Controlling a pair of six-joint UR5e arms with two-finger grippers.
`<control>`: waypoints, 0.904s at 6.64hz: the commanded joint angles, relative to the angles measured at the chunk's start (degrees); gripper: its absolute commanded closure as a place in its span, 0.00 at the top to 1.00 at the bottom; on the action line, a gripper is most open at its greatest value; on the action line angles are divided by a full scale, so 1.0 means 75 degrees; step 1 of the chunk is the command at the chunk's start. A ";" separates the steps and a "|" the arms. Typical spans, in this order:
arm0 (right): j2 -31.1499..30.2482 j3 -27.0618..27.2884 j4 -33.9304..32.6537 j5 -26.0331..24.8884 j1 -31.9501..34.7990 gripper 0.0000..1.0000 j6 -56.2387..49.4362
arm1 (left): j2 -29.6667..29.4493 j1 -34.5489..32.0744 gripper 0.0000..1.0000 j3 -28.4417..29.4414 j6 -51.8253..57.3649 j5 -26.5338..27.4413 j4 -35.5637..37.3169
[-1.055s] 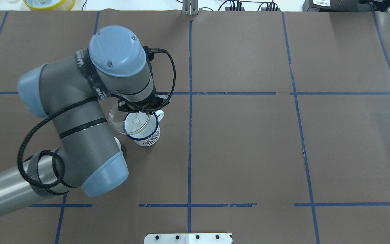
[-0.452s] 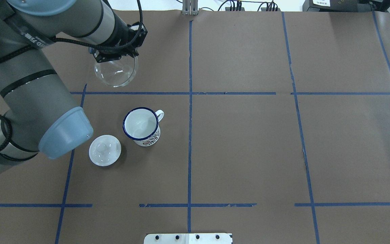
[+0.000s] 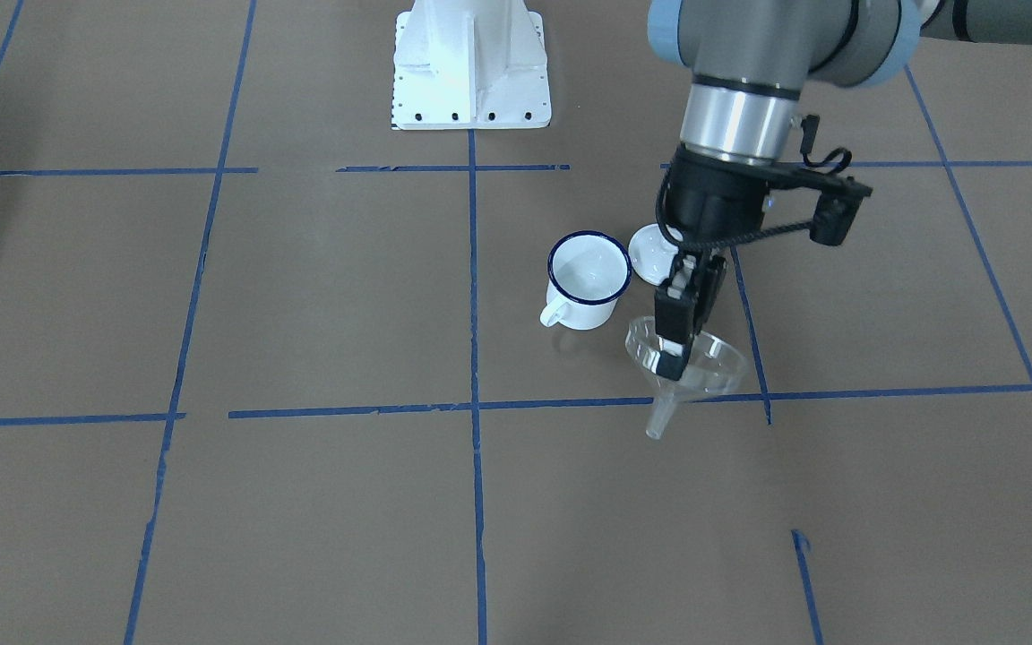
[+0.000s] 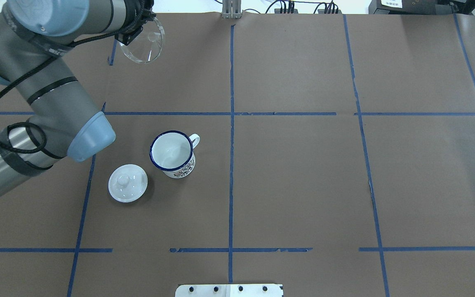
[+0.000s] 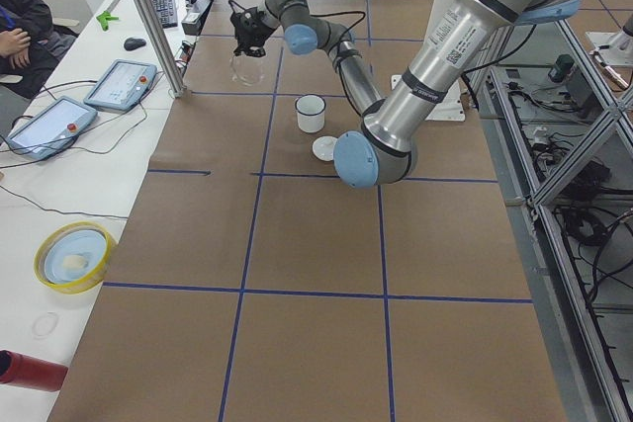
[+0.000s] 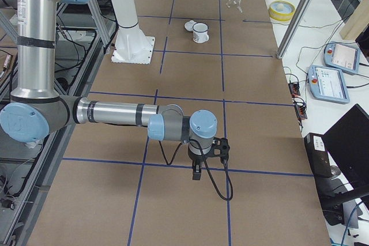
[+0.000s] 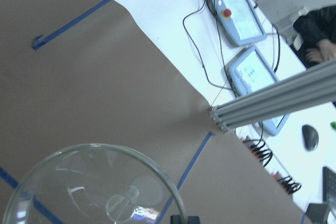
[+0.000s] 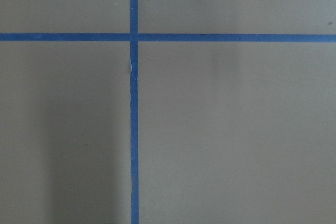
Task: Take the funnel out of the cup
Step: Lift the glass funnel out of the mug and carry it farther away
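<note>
The clear funnel (image 3: 693,363) hangs in the air, pinched at its rim by my left gripper (image 3: 673,356), spout pointing down. In the overhead view the funnel (image 4: 143,40) and left gripper (image 4: 132,36) are at the far left of the table, well away from the cup. The white mug with a blue rim (image 4: 172,152) stands upright and empty near the table's middle; it also shows in the front view (image 3: 588,279). My right gripper (image 6: 196,172) hovers low over bare table far from both; it is open.
A white round lid with a knob (image 4: 128,182) lies on the table just beside the mug, toward the robot. The robot's white base plate (image 3: 470,67) is at the table's near edge. Tablets and cables (image 5: 119,86) lie beyond the far edge.
My left gripper has lifted the funnel out of the mug and carried it up and toward the table's far left. The mug stands empty and the lid has come into view.
</note>
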 commanded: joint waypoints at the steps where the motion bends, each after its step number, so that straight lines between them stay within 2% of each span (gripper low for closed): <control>1: 0.0000 0.0000 0.0000 0.0000 0.0000 1.00 0.0000 | 0.0233 0.0044 0.00 0.2171 -0.1751 0.1163 -0.2715; 3: 0.0000 0.0000 0.0000 0.0000 0.0000 1.00 0.0000 | 0.0270 0.0230 0.00 0.3417 -0.1769 0.1774 -0.3403; 4: 0.0000 0.0000 0.0000 0.0000 0.0000 1.00 0.0000 | 0.0340 0.0429 0.00 0.3805 -0.1781 0.2043 -0.4138; 6: 0.0000 0.0000 0.0000 0.0000 0.0000 1.00 0.0000 | 0.0341 0.0711 0.00 0.3973 -0.1886 0.2303 -0.4239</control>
